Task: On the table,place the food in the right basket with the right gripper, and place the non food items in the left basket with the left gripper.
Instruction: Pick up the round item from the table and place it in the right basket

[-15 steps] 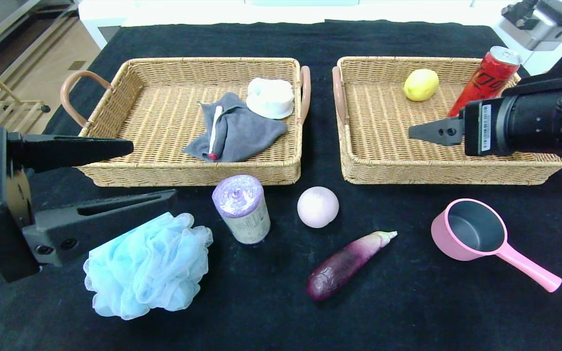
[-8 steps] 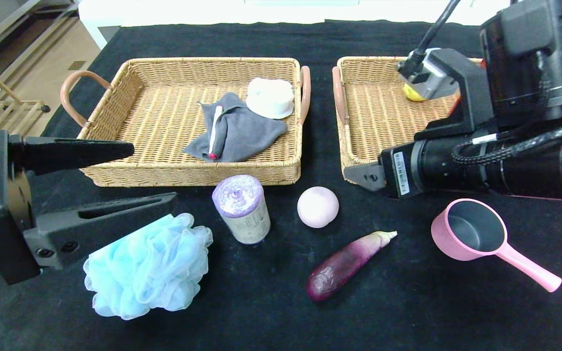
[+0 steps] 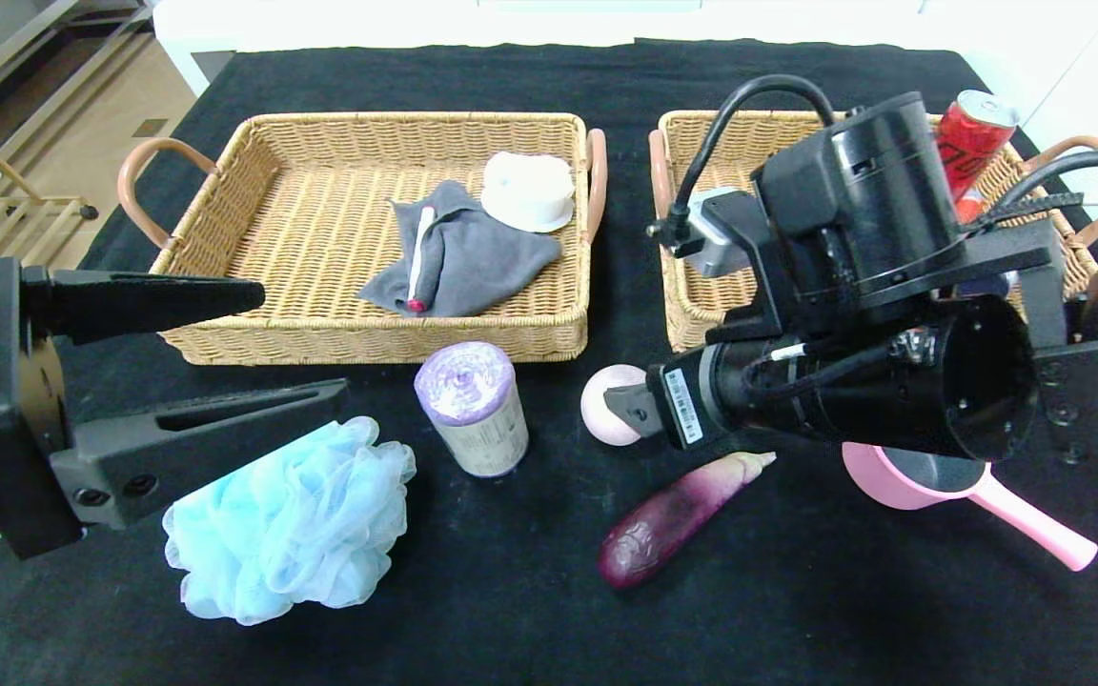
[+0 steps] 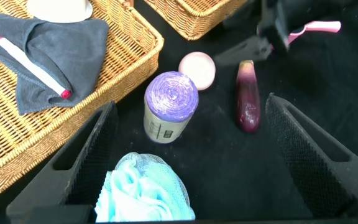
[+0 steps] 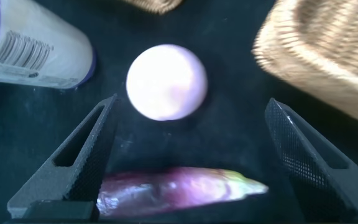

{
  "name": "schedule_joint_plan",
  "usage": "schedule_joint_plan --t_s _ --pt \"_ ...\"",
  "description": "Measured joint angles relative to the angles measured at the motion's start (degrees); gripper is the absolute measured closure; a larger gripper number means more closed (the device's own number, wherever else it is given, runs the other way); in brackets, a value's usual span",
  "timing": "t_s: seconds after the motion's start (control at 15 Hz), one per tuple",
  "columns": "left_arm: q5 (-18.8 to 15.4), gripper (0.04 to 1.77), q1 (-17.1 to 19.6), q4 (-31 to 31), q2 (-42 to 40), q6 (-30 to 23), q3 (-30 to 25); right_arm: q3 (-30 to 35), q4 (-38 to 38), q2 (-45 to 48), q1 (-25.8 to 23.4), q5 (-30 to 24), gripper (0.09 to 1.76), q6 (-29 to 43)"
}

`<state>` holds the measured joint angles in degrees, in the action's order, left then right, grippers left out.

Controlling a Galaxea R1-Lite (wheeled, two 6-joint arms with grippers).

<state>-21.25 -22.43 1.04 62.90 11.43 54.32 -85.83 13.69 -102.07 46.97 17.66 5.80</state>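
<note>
Right wrist view: right gripper (image 5: 188, 134) jaws apart, pink ball (image 5: 166, 81) just ahead, eggplant (image 5: 179, 186) beneath. Advise centring on the ball before closing. Left gripper (image 3: 254, 343) parked, jaws apart.

The scene is evenly and brightly lit from above, and only soft, faint shadows are thrown on the black surface (image 3: 530, 610). The pale strip beyond the far edge of the surface is washed out to near white, and glossy highlights are seen on the eggplant (image 3: 673, 519). In the right wrist view the right basket (image 5: 328, 56) and the eggplant are smeared by motion blur, while the head view is rendered sharply except for the slightly soft right gripper (image 3: 627, 410).
</note>
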Motion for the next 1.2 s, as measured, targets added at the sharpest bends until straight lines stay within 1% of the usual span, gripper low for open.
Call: schedule_joint_plan --t_s 0.73,0.93,1.2 --pt "0.02 0.09 0.02 0.0 0.24 0.02 0.0 -5.18 0.04 -8.27 0.55 0.11 0.14 0.26" --pt "-0.02 0.09 0.02 0.0 0.24 0.02 0.0 -7.19 0.02 -10.8 0.73 3.11 0.14 0.17" --pt "-0.09 0.09 0.02 0.0 0.22 0.0 0.0 -9.06 0.02 -13.47 0.84 3.56 0.14 0.12"
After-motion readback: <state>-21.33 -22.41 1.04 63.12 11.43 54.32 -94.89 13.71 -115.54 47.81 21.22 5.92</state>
